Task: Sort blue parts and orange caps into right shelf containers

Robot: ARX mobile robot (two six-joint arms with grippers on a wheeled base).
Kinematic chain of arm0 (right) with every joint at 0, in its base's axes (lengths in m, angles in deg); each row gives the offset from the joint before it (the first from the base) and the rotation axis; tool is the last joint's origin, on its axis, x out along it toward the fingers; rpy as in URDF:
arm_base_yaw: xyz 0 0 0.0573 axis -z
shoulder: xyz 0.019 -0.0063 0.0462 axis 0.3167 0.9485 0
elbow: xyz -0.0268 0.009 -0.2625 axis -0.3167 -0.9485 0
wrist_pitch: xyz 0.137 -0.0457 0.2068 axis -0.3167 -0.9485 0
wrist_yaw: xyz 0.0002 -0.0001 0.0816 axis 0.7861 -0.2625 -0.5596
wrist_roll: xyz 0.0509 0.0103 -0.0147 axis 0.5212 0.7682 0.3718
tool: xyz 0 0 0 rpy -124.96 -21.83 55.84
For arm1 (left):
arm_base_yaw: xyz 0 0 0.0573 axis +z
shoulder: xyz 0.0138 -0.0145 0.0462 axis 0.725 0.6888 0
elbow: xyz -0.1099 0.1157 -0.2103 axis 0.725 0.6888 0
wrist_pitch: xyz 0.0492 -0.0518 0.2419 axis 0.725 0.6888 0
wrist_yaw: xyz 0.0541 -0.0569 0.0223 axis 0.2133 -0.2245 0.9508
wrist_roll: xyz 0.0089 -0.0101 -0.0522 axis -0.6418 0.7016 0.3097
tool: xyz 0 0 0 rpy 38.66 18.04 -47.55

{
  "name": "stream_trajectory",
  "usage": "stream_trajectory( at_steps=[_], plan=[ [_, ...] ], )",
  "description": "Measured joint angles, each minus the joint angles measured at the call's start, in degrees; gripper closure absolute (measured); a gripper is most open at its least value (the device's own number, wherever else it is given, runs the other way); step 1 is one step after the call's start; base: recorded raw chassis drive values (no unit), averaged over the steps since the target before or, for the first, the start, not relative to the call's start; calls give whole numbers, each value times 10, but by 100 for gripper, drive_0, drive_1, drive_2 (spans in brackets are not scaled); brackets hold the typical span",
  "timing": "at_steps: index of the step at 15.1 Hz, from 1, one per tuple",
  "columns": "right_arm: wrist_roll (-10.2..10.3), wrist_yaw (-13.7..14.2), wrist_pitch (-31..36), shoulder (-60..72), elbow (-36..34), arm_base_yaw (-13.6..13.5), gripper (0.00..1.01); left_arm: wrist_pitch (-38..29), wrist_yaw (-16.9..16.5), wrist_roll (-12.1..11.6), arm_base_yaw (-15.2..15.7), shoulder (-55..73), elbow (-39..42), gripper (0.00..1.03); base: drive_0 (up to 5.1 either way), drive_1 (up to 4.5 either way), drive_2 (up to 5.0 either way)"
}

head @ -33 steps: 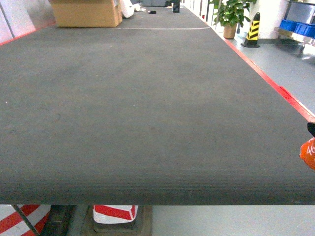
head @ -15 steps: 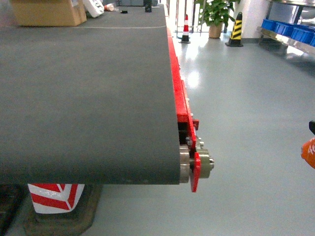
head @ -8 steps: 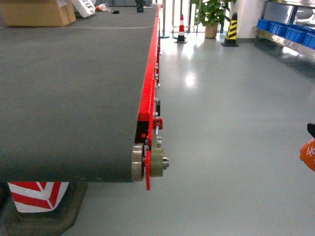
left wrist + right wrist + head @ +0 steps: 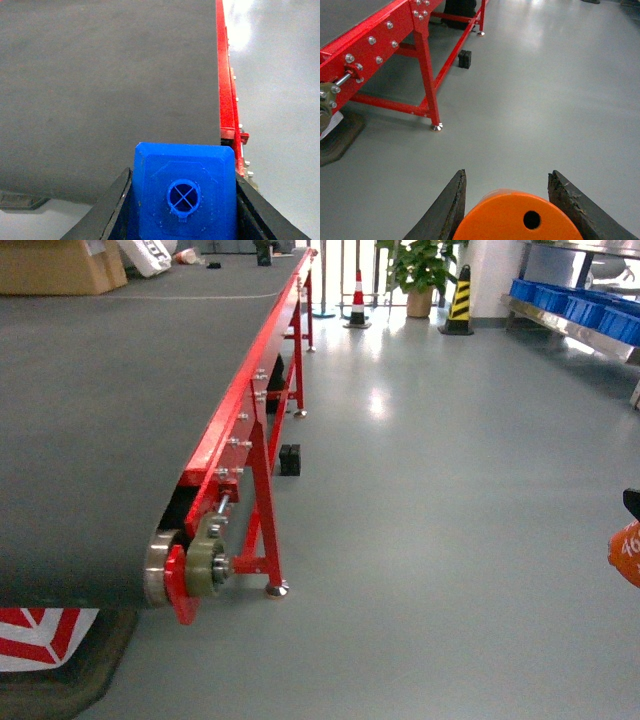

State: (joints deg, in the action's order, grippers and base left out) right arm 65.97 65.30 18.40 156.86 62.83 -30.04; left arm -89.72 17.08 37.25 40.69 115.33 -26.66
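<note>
Glossy grey floor [image 4: 450, 540], red-framed conveyor [image 4: 250, 410], perhaps plant [image 4: 412, 262].

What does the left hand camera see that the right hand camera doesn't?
Only the left wrist view shows the blue part held between the left gripper jaws, above the dark conveyor belt. Only the right wrist view shows the orange cap between the right gripper jaws, the red leg and a small black block on the floor. Both show the red frame and grey floor.

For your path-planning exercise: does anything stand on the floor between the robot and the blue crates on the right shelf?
Nothing visible does: bare grey floor runs up to the blue crates. The conveyor, cones and plant stand left of that line.
</note>
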Motion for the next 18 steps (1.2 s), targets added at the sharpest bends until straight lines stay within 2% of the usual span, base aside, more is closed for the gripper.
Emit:
stream_trajectory(
  at_steps=[18],
  plan=[
    [0, 0, 1, 0, 0, 0, 59, 0, 0, 0, 0, -1, 0, 58, 507, -237, -237]
  ],
)
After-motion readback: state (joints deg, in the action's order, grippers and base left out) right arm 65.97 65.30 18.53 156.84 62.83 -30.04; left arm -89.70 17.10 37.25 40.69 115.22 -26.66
